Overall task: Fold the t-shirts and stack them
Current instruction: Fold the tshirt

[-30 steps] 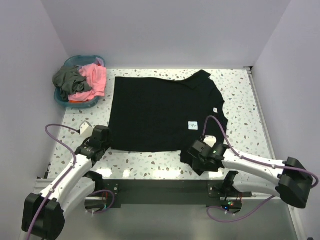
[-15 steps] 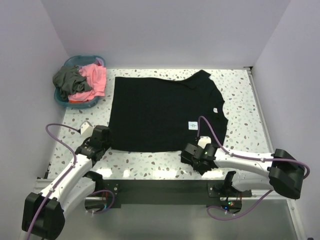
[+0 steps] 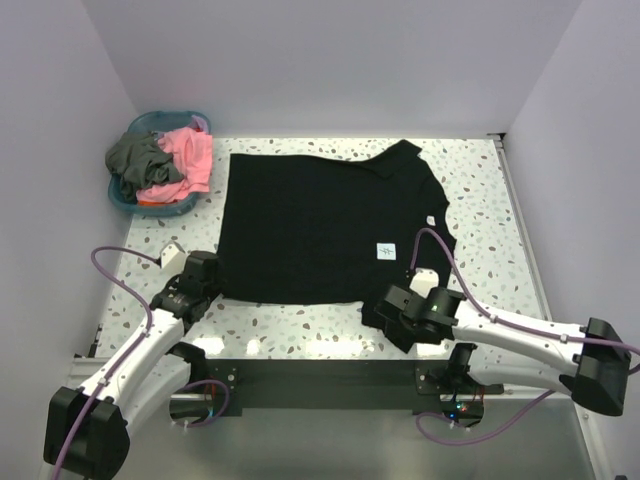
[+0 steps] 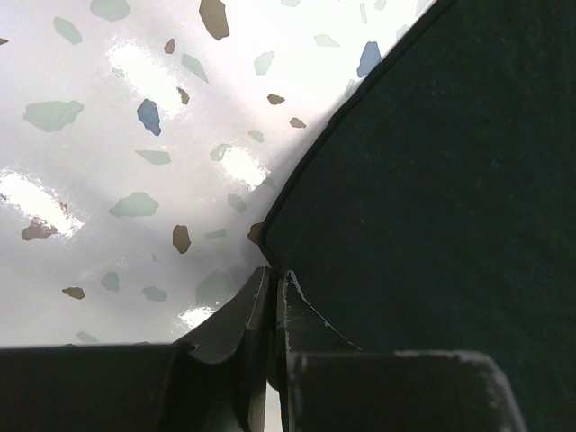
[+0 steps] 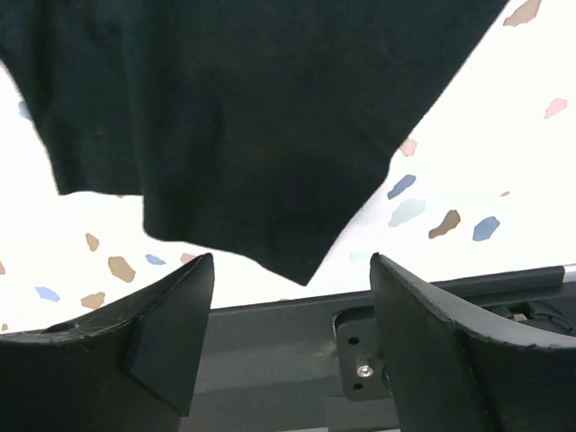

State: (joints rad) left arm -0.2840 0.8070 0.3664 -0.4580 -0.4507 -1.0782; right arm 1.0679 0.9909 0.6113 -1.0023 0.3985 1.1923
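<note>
Black and plain, the large t-shirt (image 3: 320,225) is spread flat on the speckled bench (image 3: 480,190), with a small white patch (image 3: 385,251) showing towards its near edge. The coral pink t-shirt (image 3: 188,158) and the dark grey t-shirt (image 3: 135,155) are heaped together in the blue basket (image 3: 120,203) at the far left corner. The left jaws are pressed together at the hem of the large t-shirt's near left corner; cloth is pinched between them. The right jaws are held wide apart at the near right sleeve, whose pointed corner is seen between them in the right wrist view.
</note>
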